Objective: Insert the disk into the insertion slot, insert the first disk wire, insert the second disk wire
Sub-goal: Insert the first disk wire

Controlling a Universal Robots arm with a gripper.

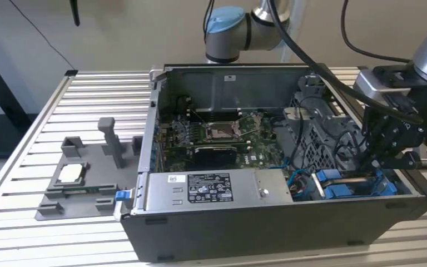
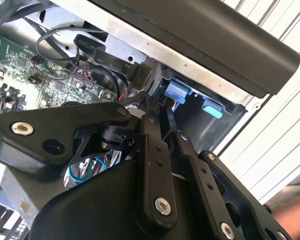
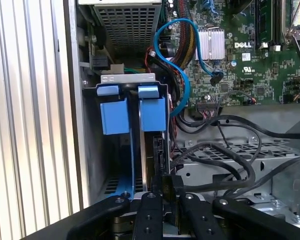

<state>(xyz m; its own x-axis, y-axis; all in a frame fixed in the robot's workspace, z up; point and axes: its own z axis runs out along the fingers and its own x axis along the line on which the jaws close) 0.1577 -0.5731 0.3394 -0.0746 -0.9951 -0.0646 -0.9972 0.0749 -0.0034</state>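
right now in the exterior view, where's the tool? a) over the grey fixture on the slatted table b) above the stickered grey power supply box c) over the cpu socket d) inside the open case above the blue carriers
D: in the exterior view the black tool hangs inside the open black computer case, at the exterior view's right end, just above the bright blue plastic drive carriers.

A black-and-white sticker (image 1: 200, 188) lies on top of the grey power-supply box (image 1: 264, 192), low in the middle of the exterior view; its fine print is too small to make out. In the first wrist view, white printed markings (image 3: 243, 45) stand on the green motherboard (image 3: 250, 85), just beside a silver heatsink (image 3: 210, 44).
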